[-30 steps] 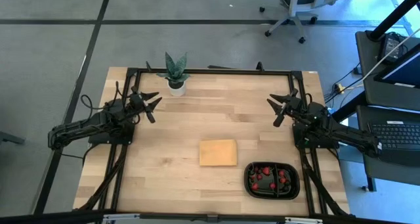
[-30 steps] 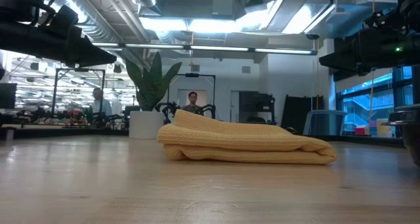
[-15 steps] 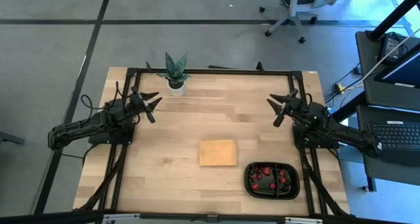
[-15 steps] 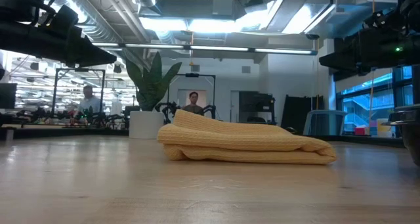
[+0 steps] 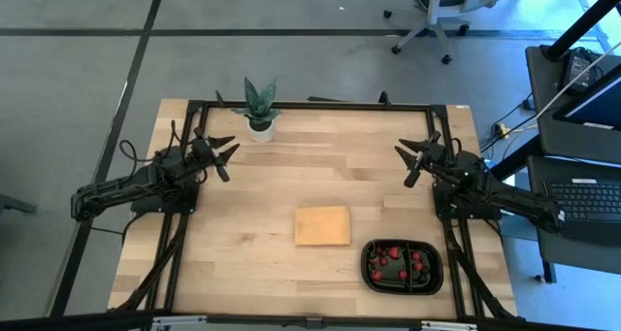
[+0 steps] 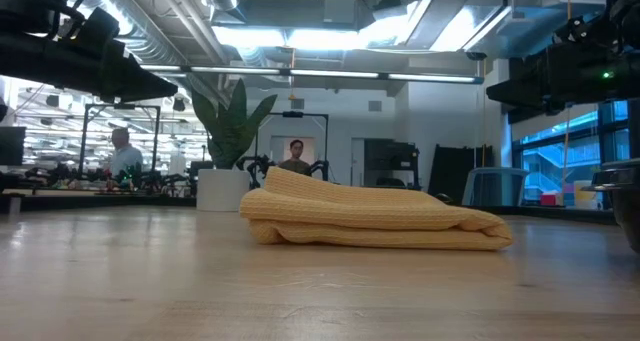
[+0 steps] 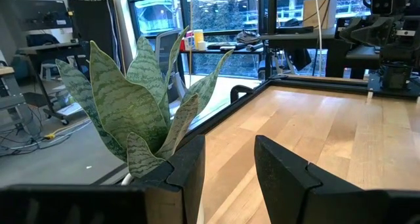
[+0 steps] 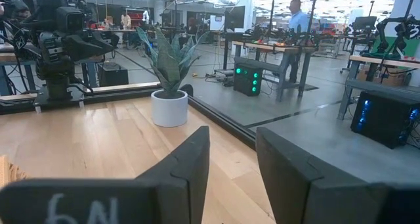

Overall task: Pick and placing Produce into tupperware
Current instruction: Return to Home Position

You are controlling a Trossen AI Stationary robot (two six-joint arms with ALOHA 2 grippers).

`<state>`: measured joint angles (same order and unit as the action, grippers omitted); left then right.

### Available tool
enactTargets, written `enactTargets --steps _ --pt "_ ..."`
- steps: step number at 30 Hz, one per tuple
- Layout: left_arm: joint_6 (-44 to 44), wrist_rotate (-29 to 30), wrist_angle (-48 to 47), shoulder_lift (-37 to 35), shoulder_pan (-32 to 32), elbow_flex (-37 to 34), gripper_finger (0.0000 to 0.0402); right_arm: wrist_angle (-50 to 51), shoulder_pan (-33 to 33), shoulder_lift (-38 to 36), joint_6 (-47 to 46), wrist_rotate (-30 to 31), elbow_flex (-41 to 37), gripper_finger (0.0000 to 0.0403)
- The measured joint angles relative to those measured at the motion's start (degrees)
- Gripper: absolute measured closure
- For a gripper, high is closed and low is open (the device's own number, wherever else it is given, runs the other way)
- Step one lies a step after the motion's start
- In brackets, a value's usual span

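The black two-compartment tray (image 5: 402,266) rests flat near the table's near right corner, holding several red and dark berries (image 5: 393,259). My left gripper (image 5: 222,152) hovers open over the far left of the table, beside the potted plant (image 5: 259,109). In its wrist view the left gripper (image 7: 230,163) shows an empty gap. My right gripper (image 5: 415,157) hovers open over the far right of the table. The right gripper (image 8: 232,159) holds nothing in its wrist view.
A folded tan cloth pad (image 5: 322,225) lies near the table's middle, left of the tray; the cloth pad (image 6: 375,217) sits in the middle of the low view. The potted plant (image 8: 168,73) stands at the far edge. Bare wood lies between the two arms. People show in the room behind.
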<state>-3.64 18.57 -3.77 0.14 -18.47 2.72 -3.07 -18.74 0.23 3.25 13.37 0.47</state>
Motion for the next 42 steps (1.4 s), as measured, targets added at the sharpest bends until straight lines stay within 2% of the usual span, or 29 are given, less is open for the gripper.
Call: enactTargets --steps 42 --pt "0.00 0.00 0.00 0.00 0.01 0.00 0.0276 0.00 0.02 0.00 0.02 0.00 0.01 0.0276"
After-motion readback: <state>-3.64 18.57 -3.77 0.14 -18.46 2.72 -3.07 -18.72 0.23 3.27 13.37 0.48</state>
